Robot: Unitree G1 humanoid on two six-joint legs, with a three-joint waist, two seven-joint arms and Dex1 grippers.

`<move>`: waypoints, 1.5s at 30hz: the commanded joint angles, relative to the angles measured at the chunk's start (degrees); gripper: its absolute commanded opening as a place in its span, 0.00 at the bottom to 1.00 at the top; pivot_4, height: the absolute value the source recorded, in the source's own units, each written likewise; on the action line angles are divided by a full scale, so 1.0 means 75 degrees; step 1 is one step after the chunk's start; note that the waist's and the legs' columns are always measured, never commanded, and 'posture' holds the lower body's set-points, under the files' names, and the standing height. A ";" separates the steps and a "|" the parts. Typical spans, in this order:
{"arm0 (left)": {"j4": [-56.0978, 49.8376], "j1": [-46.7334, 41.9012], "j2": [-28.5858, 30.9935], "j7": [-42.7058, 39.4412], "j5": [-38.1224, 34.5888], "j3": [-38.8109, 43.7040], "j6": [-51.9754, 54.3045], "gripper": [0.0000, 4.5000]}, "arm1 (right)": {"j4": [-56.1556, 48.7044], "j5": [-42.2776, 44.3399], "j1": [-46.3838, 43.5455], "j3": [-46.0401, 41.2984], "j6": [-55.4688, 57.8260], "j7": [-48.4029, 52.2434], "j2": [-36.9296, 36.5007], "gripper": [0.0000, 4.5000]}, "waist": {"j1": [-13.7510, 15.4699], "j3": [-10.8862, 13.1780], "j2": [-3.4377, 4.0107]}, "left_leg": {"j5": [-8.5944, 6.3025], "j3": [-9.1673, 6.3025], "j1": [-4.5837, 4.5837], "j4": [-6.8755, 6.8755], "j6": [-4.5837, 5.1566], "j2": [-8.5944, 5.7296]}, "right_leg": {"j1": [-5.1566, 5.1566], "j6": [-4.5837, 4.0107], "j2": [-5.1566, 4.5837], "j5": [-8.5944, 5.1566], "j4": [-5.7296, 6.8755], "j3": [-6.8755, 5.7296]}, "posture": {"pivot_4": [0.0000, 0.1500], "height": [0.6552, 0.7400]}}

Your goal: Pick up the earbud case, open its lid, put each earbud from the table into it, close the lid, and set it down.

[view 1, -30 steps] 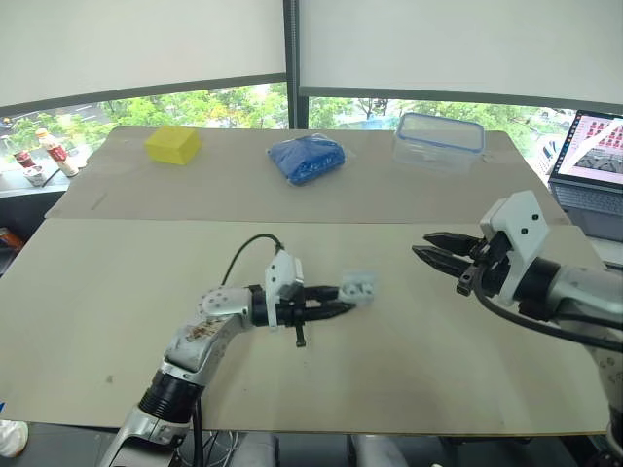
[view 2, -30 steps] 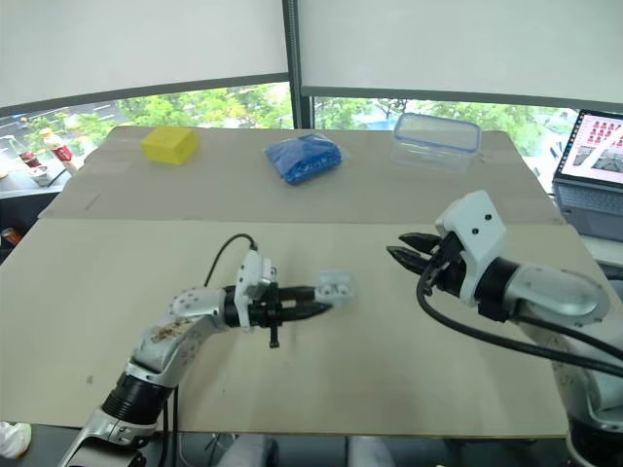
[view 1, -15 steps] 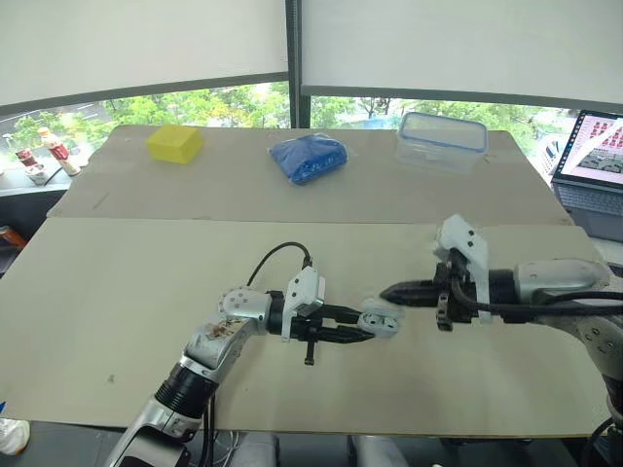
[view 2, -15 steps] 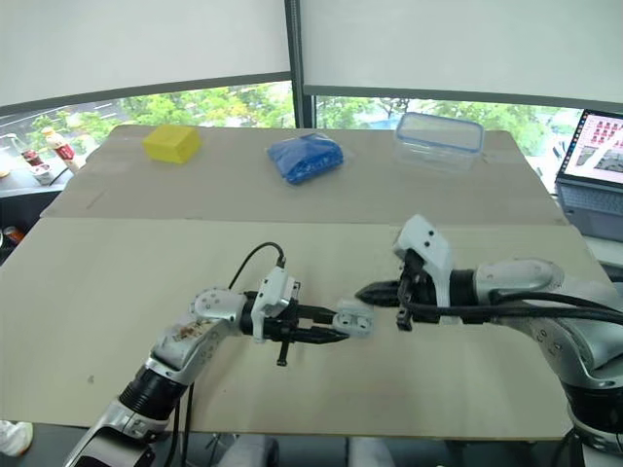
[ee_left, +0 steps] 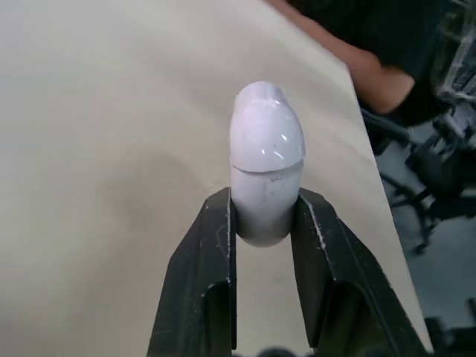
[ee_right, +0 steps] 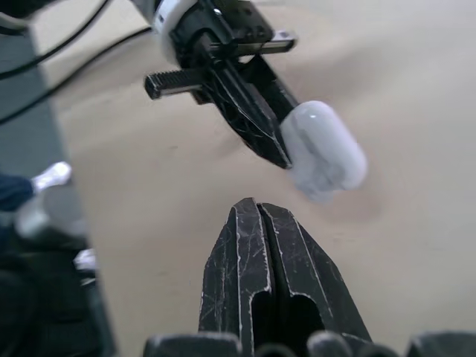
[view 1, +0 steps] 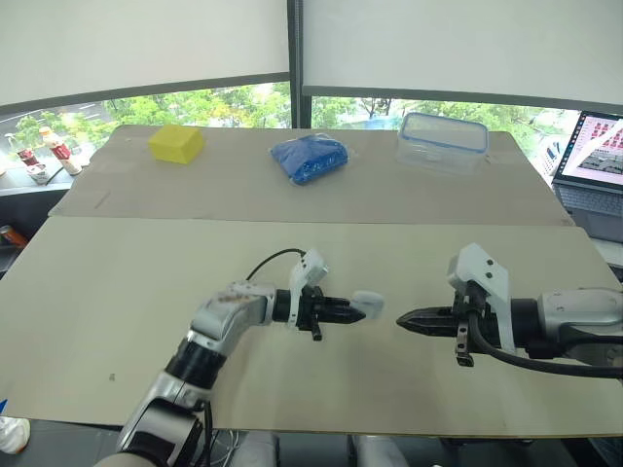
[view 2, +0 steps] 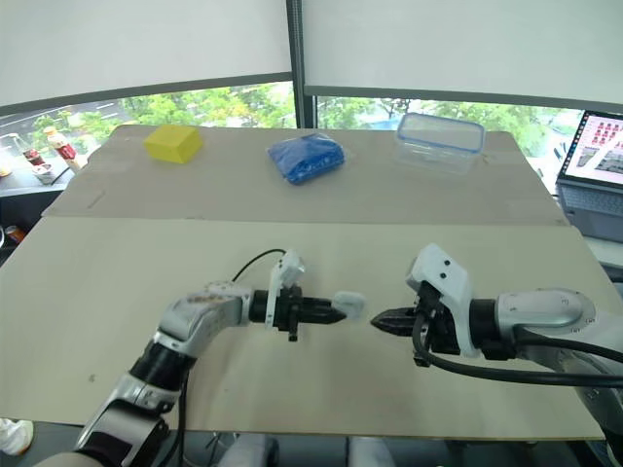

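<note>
Head view first: earbud case clamped at its base in left gripper, aloft over the surface; right gripper pinched shut, just beside it, not touching. Left wrist: lid down, seam clear above the fingers. Right wrist: closed tip aimed at the case. Best to catch the lid's lip and lever gently. No lettering readable.

A pale beige near tabletop meets a second beige tabletop along a straight seam. Behind, a wide window shows sunlit green trees under 2 white roller blinds, parted by a dark upright mullion. An open laptop stands at the right.
</note>
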 commanded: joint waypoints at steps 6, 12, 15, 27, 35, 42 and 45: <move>0.0554 -0.0403 -0.0049 -0.0237 0.0334 -0.0131 -0.0530 0.12 | -0.0267 -0.0675 0.0089 -0.0015 -0.0855 -0.0704 0.0475 0.00 | 0.0014 0.0000 0.0000 | 0.0001 0.0001 -0.0001 0.0000 -0.0002 0.0000 | -0.0002 -0.0002 -0.0002 0.0001 -0.0002 0.0001 | 1.00 0.29; -0.0075 0.0234 -0.0138 -0.0774 0.0695 -0.0283 -0.2638 0.12 | -0.0090 -0.0849 -0.0461 0.0205 -0.0849 -0.1230 0.0922 0.00 | 0.0039 0.0000 0.0002 | 0.0002 0.0002 -0.0002 -0.0001 -0.0004 0.0000 | -0.0002 -0.0004 -0.0004 0.0002 -0.0003 0.0003 | 1.00 0.29; -0.0425 0.0611 -0.0125 -0.1094 0.0744 -0.0380 -0.3345 0.12 | 0.0020 -0.1030 -0.0629 0.0371 -0.0855 -0.1359 0.0945 0.00 | 0.0057 0.0000 0.0002 | 0.0002 0.0002 -0.0006 0.0000 -0.0004 -0.0001 | -0.0002 -0.0004 -0.0005 0.0003 -0.0004 0.0003 | 1.00 0.29; -0.0467 0.0822 -0.0390 -0.0963 0.1294 -0.0464 -0.4773 0.12 | 0.0173 -0.1304 -0.0826 0.1074 -0.0683 -0.1451 0.1054 0.00 | 0.0048 0.0000 0.0002 | 0.0001 0.0002 -0.0005 0.0001 -0.0002 -0.0001 | -0.0002 -0.0004 -0.0005 0.0003 -0.0003 0.0003 | 1.00 0.29; -0.0507 0.0707 -0.0553 -0.0698 0.0941 -0.0211 -0.3986 0.12 | -0.0260 -0.1100 -0.0280 0.1119 -0.0586 -0.1114 0.0692 0.00 | 0.0049 0.0001 0.0001 | 0.0001 0.0001 -0.0005 0.0002 -0.0002 -0.0001 | -0.0001 -0.0004 -0.0004 0.0002 -0.0003 0.0003 | 1.00 0.29; 0.0043 -0.0014 -0.0381 -0.0302 0.0292 -0.0089 -0.0375 0.12 | -0.0168 -0.1735 -0.0071 0.0860 -0.1038 -0.1110 0.0455 0.00 | 0.0022 0.0001 0.0001 | 0.0001 0.0001 -0.0004 0.0001 -0.0001 -0.0001 | -0.0002 -0.0001 -0.0003 0.0001 -0.0002 0.0002 | 1.00 0.29; 0.0528 -0.0342 -0.0400 -0.0238 0.0266 -0.0033 0.0141 0.12 | -0.0175 -0.1887 0.0054 0.0871 -0.1159 -0.1024 0.0386 0.00 | 0.0018 0.0001 0.0001 | 0.0001 0.0001 -0.0003 0.0001 -0.0001 -0.0002 | -0.0002 0.0000 -0.0003 0.0000 -0.0002 0.0002 | 1.00 0.29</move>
